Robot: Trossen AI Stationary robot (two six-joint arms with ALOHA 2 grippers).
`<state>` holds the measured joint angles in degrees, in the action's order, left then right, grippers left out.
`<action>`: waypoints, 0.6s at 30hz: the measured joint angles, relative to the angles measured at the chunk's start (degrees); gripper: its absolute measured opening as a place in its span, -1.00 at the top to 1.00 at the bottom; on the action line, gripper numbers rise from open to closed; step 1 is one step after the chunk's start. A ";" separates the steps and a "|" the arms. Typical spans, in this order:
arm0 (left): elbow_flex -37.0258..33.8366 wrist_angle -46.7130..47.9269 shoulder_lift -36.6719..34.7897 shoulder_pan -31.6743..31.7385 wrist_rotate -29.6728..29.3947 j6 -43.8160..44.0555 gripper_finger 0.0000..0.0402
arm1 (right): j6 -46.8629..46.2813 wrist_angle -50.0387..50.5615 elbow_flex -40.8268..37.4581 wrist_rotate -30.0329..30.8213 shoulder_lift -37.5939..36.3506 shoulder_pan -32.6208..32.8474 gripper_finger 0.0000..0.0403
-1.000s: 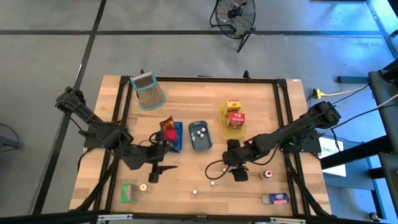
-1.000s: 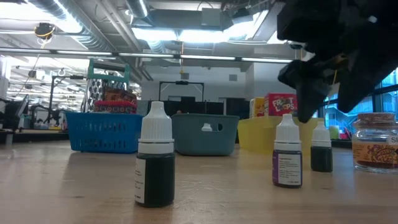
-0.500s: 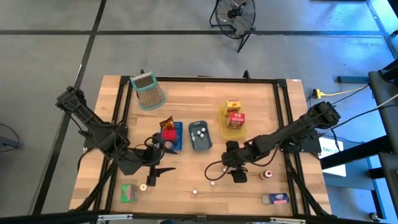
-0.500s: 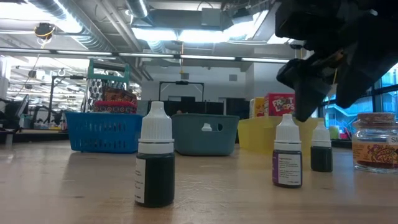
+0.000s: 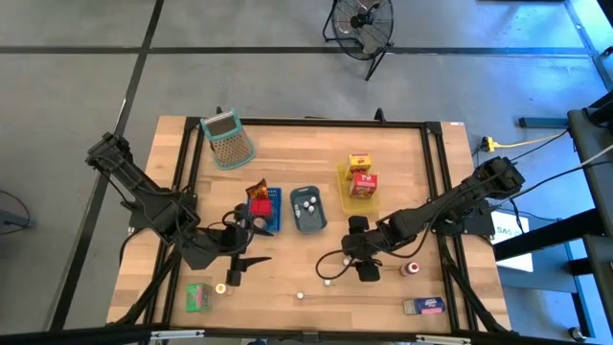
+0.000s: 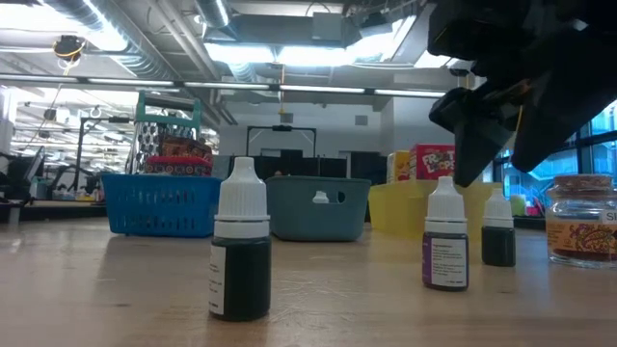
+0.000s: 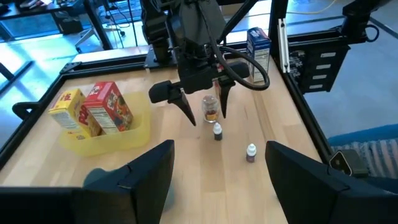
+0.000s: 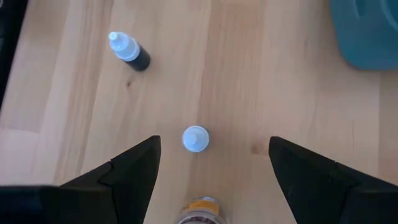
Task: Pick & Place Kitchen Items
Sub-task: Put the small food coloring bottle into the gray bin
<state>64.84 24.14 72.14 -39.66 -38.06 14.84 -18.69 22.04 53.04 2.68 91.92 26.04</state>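
Observation:
My right gripper (image 5: 364,261) hangs open above a small white-capped bottle (image 8: 195,138), its fingers on either side of the bottle and clear of it; the low view shows it (image 6: 496,159) over that bottle (image 6: 497,231). A small jar (image 6: 581,220) stands beside it, and another bottle (image 8: 129,51) stands farther off. My left gripper (image 5: 247,244) is open and empty near the blue tray (image 5: 275,222), which holds the red tin (image 5: 259,206) and the brown packet (image 5: 255,190). Two more bottles (image 5: 300,296) (image 5: 220,287) stand upright on the table.
The grey-blue tray (image 5: 307,222) holds small white-capped bottles. The yellow tray (image 5: 343,177) holds a yellow and a red carton. The box grater (image 5: 227,139) sits at the far left. A green carton (image 5: 198,296) and a blue carton (image 5: 422,307) lie near the near edge.
My left gripper has kept almost still near the blue tray and stayed open. The right gripper has kept almost still above the bottle.

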 joint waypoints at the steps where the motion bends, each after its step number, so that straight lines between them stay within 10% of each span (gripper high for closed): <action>1: 0.00 0.00 0.00 0.00 0.04 0.25 -0.24 | 0.01 0.00 0.00 0.18 0.00 0.00 -0.50; 18: 0.00 0.02 0.02 -0.44 0.18 -0.64 -0.24 | 1.51 -1.78 -0.04 0.76 0.00 0.48 -0.35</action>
<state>64.84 24.16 72.16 -40.10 -37.88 14.20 -17.18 20.26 52.99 3.43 91.92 26.52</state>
